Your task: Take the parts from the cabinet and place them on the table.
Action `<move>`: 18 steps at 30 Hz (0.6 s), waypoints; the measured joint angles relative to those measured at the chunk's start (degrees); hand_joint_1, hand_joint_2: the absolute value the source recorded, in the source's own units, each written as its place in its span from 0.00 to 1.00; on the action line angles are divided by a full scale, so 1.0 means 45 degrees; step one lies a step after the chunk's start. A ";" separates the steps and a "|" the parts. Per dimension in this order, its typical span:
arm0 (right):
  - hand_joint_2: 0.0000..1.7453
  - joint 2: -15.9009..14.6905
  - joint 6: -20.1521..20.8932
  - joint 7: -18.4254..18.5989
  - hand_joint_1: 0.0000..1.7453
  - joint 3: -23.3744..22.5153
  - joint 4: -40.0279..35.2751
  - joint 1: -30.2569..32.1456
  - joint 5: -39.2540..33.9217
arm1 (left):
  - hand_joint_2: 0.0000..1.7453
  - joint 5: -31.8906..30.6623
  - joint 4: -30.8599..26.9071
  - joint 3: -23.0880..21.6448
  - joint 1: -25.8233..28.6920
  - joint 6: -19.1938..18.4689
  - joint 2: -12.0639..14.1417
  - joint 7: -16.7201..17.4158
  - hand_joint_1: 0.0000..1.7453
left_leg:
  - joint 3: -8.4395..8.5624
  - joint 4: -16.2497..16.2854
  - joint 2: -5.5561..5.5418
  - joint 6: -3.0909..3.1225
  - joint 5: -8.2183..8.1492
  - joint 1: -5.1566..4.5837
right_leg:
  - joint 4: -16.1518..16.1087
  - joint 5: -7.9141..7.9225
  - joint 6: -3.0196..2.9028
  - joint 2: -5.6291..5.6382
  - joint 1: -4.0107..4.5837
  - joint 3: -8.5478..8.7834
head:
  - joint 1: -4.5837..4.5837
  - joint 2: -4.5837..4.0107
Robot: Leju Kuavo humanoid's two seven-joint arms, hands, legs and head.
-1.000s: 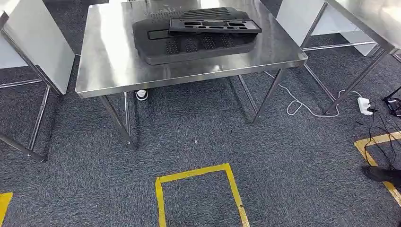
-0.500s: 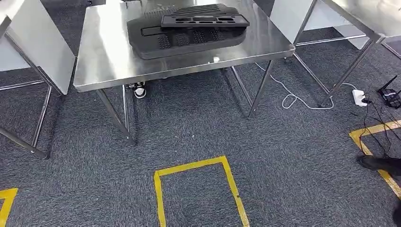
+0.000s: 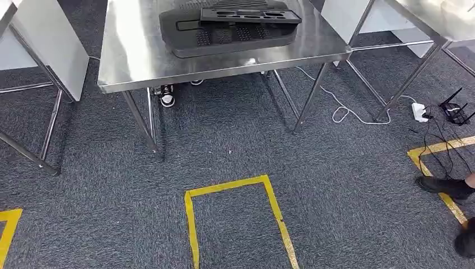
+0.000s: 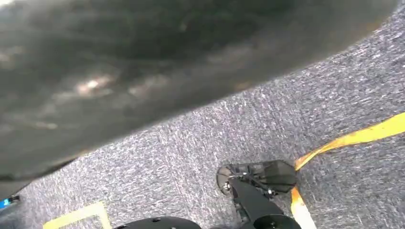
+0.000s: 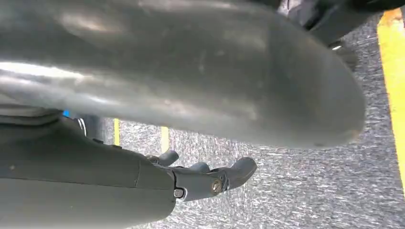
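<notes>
Parts (image 3: 229, 28) sit at 12 o'clock on the surface (image 3: 134, 56), long axis 9-to-3, well ahead of my right robot hand (image 5: 210, 179), which hangs slack and empty; I cannot tell the grip of my left robot hand (image 4: 143, 71).

The head view looks forward and steeply down from high up, taking in the near edge of the table (image 3: 224, 67) and the grey carpet (image 3: 235, 157) with its yellow tape (image 3: 232, 188) in front. Both wrist views hang close above that same carpet (a blurred dark surface sits right against each lens), with yellow tape also in view.
</notes>
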 joint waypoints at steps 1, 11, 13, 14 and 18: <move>0.00 -0.0005 0.0000 0.0000 0.00 0.0000 0.0000 -0.0038 0.0000 | 0.00 0.0000 0.0000 0.0000 -0.0004 0.0005 -0.0010 -0.0005 0.00 | -0.0008 0.0005 -0.0001 -0.0064 0.0072 -0.0002 | -0.1175 -0.0068 -0.0117 -0.0010 0.0021 0.0803 | 0.0005 0.0000; 0.00 0.0014 0.0058 -0.0131 0.00 -0.0010 0.0005 0.0080 0.0024 | 0.00 0.0005 0.0000 0.0015 0.0025 0.0073 -0.0005 -0.0204 0.00 | -0.1110 0.3478 -0.0014 -0.0656 -0.2177 0.0004 | -0.1708 0.0366 -0.0921 0.0281 0.0020 0.0556 | -0.0122 0.0000; 0.00 0.0029 0.0073 -0.0131 0.00 -0.0010 0.0010 0.0106 0.0048 | 0.00 0.0005 0.0000 0.0010 0.0038 0.0068 -0.0005 -0.0219 0.00 | -0.0706 0.3295 -0.0017 -0.0696 -0.1807 0.0037 | -0.1639 0.0403 -0.0863 0.0498 0.0017 0.0603 | -0.0126 0.0000; 0.00 0.0039 0.0073 -0.0131 0.00 -0.0010 0.0010 0.0105 0.0058 | 0.00 0.0005 0.0000 0.0010 0.0037 0.0068 -0.0005 -0.0228 0.00 | -0.0113 0.2402 -0.0061 -0.0709 -0.1309 0.0076 | -0.1567 0.0406 -0.0847 0.0629 -0.0005 0.0580 | -0.0126 0.0000; 0.00 0.0053 0.0078 -0.0136 0.00 -0.0010 0.0024 -0.0005 0.0141 | 0.00 0.0000 0.0010 0.0010 0.0129 0.0063 -0.0010 -0.0267 0.00 | 0.1103 0.0295 -0.1027 -0.0653 -0.0831 0.0207 | -0.1153 0.0358 -0.0626 0.1179 0.0030 0.0101 | -0.0102 0.0000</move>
